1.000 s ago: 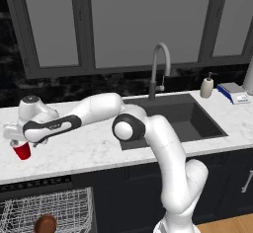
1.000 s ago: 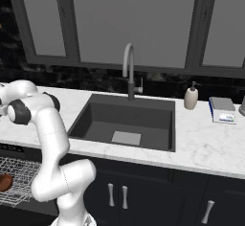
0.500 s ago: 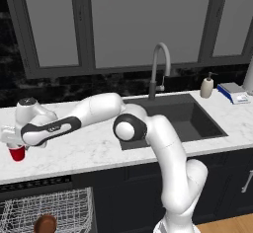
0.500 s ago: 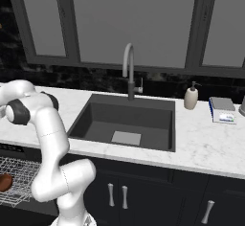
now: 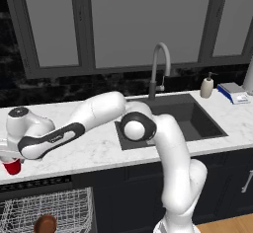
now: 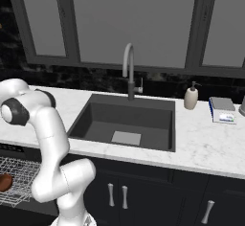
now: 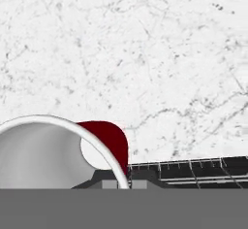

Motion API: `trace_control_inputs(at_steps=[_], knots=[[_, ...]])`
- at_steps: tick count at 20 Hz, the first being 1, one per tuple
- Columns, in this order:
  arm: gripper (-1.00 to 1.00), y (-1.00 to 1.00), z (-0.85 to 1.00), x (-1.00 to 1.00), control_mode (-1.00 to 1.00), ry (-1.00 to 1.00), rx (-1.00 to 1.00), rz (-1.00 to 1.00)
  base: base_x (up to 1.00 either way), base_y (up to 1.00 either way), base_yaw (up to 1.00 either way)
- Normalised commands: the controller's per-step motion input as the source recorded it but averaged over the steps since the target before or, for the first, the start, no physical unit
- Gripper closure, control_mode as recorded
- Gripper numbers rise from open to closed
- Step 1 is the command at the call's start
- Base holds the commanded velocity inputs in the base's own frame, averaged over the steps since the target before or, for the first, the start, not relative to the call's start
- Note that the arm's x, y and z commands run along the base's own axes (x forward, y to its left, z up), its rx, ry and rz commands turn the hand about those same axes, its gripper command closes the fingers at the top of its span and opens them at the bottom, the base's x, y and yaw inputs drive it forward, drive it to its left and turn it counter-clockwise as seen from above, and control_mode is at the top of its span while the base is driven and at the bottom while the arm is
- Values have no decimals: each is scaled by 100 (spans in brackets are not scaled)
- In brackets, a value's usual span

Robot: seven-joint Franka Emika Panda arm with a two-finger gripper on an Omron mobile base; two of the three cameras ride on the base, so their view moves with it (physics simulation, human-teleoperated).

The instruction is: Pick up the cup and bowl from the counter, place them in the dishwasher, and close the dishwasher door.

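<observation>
At the far left of the left base view my gripper [image 5: 9, 159] is shut on the red cup [image 5: 13, 167], holding it by the white rim just over the counter [image 5: 99, 150] near its front edge. Close up in the hand view are the cup's white rim and inside [image 7: 46, 148], its red wall behind them, and the marble counter [image 7: 145, 53] beyond. Under the counter the dishwasher's black vented strip [image 7: 193, 167] shows, and its white wire rack [image 5: 54, 208] is pulled out. The reddish-brown bowl [image 5: 45, 223] lies in that rack, also seen as the bowl [image 6: 5, 182]. The dishwasher door is out of view.
The dark sink [image 5: 170, 121] with its curved tap [image 5: 159, 69] is set in the counter's middle. A soap bottle [image 5: 206, 86] and a blue-white box [image 5: 234, 92] stand at the right. Dark cabinet doors [image 6: 119, 196] run below the counter.
My gripper has carried the cup leftward and a little down toward the counter's front edge. The bowl has stayed in the rack.
</observation>
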Motion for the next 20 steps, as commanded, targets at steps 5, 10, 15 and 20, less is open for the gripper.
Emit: trace_control_inputs(at_steps=[5, 10, 15, 20], knots=[[100, -3, -4, -100, -100, 0, -10, 0, 0, 0, 0], [100, -5, -35, -98, -100, 0, -12, 0, 0, 0, 0], [100, 0, -80, -54, -100, 0, -23, 1, 0, 0, 0], [100, -10, -77, -15, -100, 0, -24, 1, 0, 0, 0]])
